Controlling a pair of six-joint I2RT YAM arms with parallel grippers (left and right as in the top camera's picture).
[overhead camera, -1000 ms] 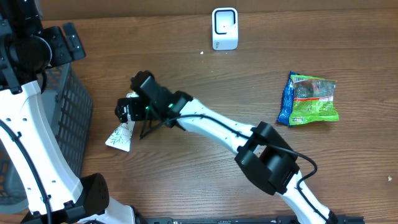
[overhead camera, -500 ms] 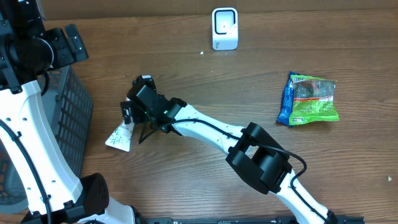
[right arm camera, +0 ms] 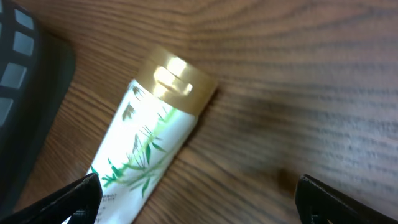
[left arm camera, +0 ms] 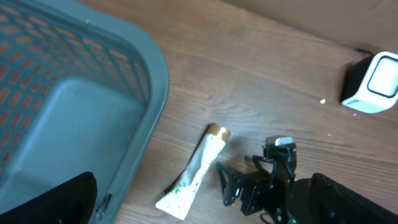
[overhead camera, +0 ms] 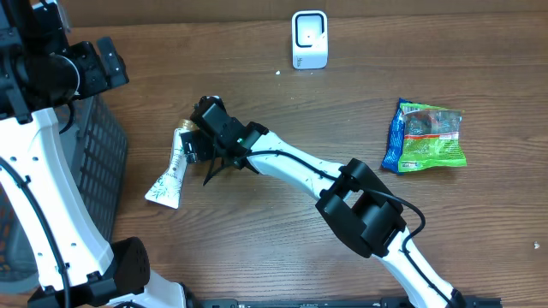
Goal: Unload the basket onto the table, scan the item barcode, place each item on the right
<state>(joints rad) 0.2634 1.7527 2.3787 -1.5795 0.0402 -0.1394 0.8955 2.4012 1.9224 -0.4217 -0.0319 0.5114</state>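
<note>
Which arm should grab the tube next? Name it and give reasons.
Right, most likely. The right end effector, open, hangs by the tube, which lies between its fingers in the wrist view. The left end effector sits off near the basket, farther away.

You find no word, brand or number that reads clearly on this table. The white tube (right arm camera: 146, 146) bears a green print of bamboo leaves down its body. Toward its crimped end runs a line of small dark lettering, too fine to make out from the right wrist view. Well to the right of the tube, the blue-and-green snack bag (overhead camera: 425, 137) shows a printed panel across its face, its letters a blur from overhead. Beyond the tube, toward the far edge, the white scanner (overhead camera: 309, 38) carries no mark that you can read.
</note>
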